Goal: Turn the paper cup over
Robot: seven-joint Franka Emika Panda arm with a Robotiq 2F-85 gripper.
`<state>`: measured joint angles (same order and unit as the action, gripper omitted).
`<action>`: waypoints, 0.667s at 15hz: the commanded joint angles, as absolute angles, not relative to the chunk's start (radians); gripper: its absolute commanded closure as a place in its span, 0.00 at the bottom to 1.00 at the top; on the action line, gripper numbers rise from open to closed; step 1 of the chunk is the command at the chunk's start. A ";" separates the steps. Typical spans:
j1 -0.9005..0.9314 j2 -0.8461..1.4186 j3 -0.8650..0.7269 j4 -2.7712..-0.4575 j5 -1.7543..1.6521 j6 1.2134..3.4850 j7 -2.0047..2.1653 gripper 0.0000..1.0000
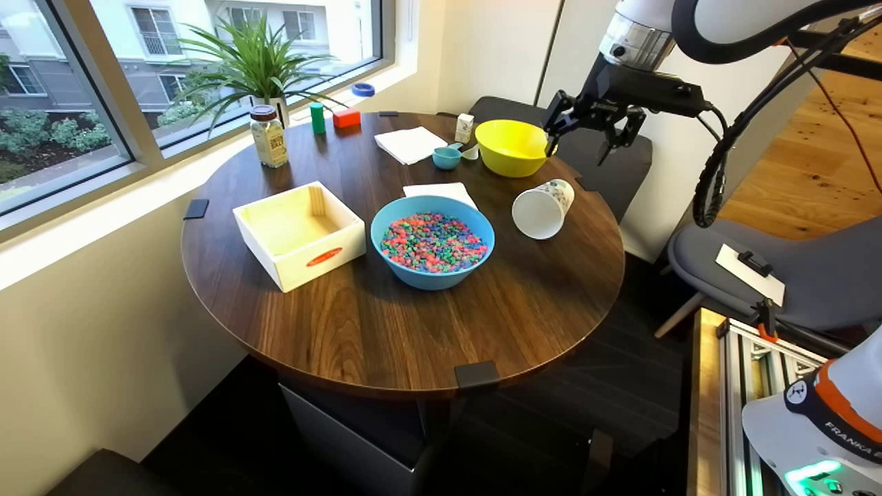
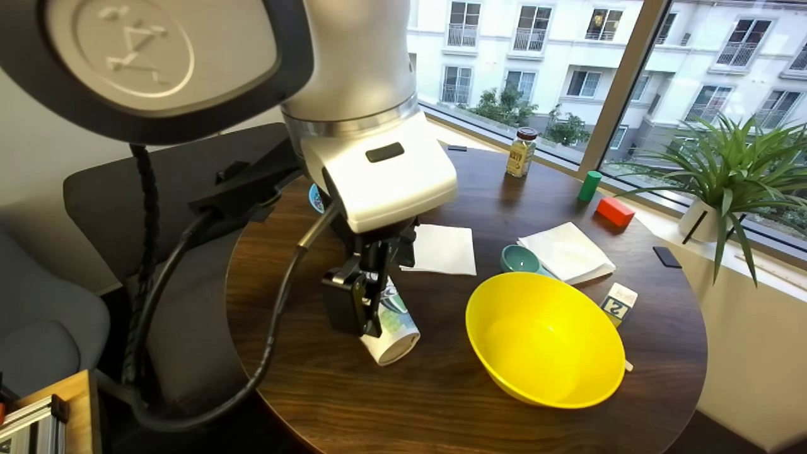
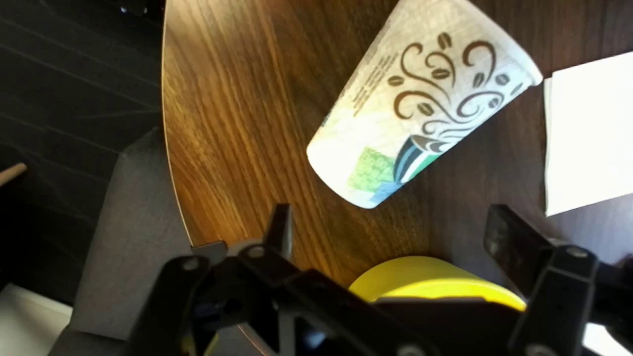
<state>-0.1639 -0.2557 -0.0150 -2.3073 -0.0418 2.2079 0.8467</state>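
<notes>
The white paper cup bears brown swirls and green-blue print.

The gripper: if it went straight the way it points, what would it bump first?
Probably the lying paper cup, near its narrow end; depth is unclear, so the gripper might just miss it and meet the tabletop.

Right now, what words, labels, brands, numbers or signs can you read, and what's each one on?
"FRANKA E", cut off at the picture's edge: dark band of the robot base.
Looks like "2": small block.
Round emblem, no readable letters: same band.
Raised emblem, no readable letters: robot arm.
Too small or blurred to read: fine print on the paper cup, jar label, red oval on the pale box.
</notes>
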 commanded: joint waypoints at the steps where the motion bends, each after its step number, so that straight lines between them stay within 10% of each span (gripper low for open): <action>1: -0.162 -0.222 -0.031 -2.303 0.028 2.190 0.914 0.00; 10: -0.163 -0.158 -0.066 -2.295 0.085 2.190 0.989 0.00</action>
<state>-0.1650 -0.1794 -0.0582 -2.3062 0.0587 2.2078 0.9561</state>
